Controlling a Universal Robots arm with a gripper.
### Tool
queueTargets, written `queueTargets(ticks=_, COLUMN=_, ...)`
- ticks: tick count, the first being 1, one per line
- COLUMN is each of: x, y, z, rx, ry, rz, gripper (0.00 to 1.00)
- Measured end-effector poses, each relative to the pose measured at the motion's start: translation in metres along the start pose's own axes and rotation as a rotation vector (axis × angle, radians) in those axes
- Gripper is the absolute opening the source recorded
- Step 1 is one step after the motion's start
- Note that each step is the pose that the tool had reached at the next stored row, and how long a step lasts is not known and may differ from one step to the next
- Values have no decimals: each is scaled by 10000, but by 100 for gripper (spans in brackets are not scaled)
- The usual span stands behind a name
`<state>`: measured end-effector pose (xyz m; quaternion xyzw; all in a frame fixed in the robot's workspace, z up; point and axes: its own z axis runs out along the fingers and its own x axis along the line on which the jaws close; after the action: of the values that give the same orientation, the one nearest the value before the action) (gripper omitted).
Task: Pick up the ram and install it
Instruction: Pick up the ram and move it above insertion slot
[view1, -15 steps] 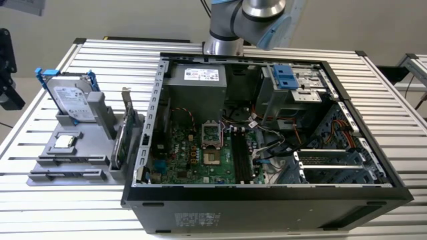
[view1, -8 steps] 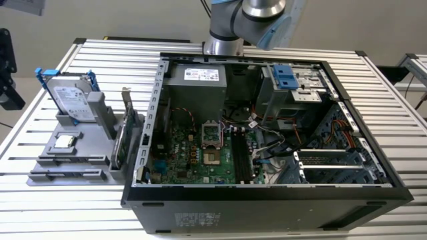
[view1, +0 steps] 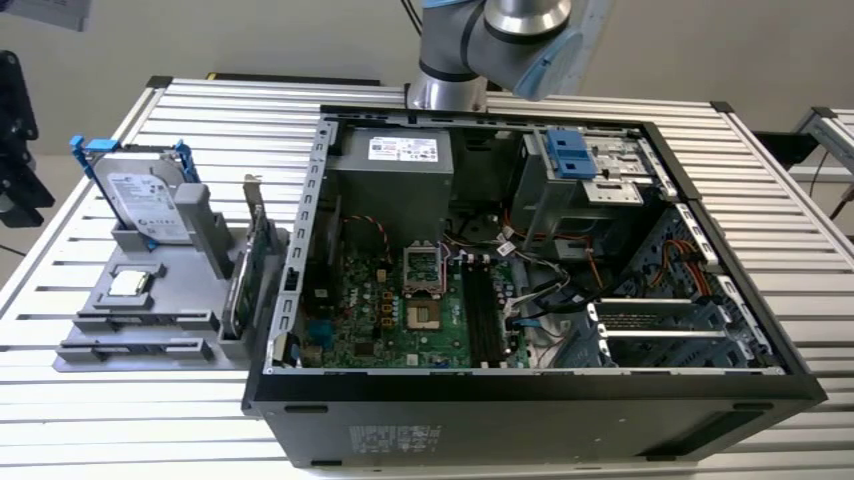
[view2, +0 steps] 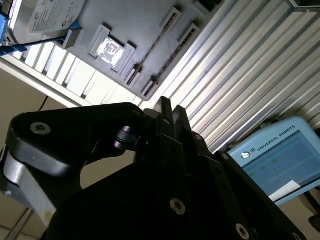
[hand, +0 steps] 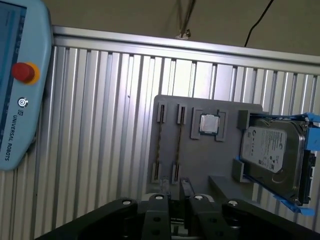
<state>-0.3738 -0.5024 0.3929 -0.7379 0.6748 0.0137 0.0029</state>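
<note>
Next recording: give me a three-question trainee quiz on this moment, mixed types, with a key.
1. True or false: the claw is holding the ram.
2. On the grey holder, what lies between the ram and the hard drive? A) processor chip B) fan C) battery
3. Fill in: in the exterior view, the holder lies on that view's ____ of the computer case.
Key: 1 false, the ram stands in the holder; 2 A; 3 left.
</note>
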Motion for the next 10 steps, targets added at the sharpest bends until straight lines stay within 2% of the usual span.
queueTargets(ticks=3, x=0, y=0, z=0, rx=8, ry=1, rz=0, gripper=100)
queueTargets(ticks=5, x=0, y=0, z=0, rx=64, ry=6, rz=-1, gripper=100)
queueTargets(ticks=10, x=0, y=4, z=9, rx=66, ry=6, rz=-1, gripper=100)
